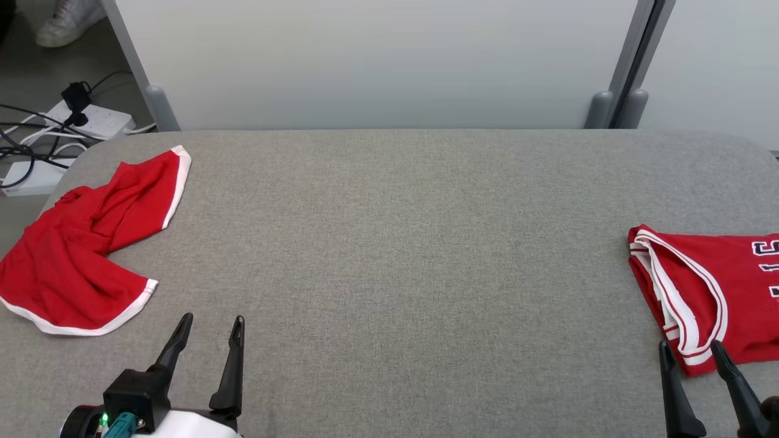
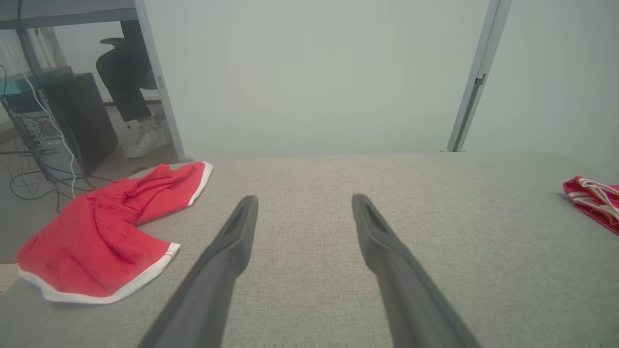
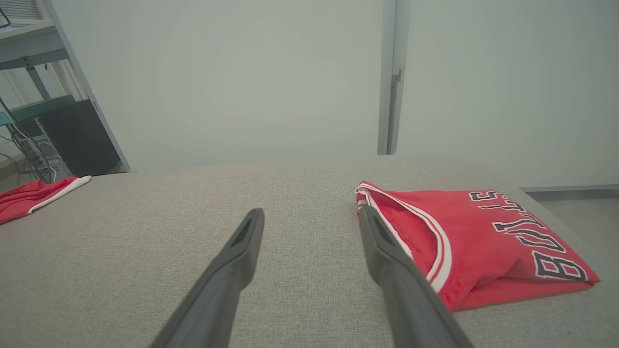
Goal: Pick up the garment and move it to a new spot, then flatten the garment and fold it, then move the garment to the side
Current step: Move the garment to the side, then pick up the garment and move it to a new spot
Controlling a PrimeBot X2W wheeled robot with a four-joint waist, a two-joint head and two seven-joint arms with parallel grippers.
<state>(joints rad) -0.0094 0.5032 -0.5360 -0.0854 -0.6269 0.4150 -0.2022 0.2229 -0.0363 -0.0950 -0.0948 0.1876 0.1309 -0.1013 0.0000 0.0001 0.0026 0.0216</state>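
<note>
A crumpled red garment (image 1: pixel 79 243) with white trim, a pair of shorts, lies on the far left of the grey fabric table (image 1: pixel 395 243); one edge hangs near the table's left side. It also appears as the red garment (image 2: pixel 106 232) left of my left gripper's fingers, and its tip shows as the red garment (image 3: pixel 29 198). My left gripper (image 1: pixel 213 318) is open and empty, just right of the shorts near the front edge; between the left gripper's (image 2: pixel 304 198) fingers is bare table. My right gripper (image 1: pixel 690 345) stands open and empty at the front right; in its own view the right gripper (image 3: pixel 310 210) has one finger overlapping a folded jersey's edge.
A folded red jersey (image 1: pixel 718 292) with dark lettering lies at the table's right edge, also seen as the jersey (image 3: pixel 474 241). A pale partition (image 1: pixel 377 61) runs behind the table. Power strips and cables (image 1: pixel 85 118) lie on the floor at the left. A seated person's leg (image 2: pixel 125 82) is beyond.
</note>
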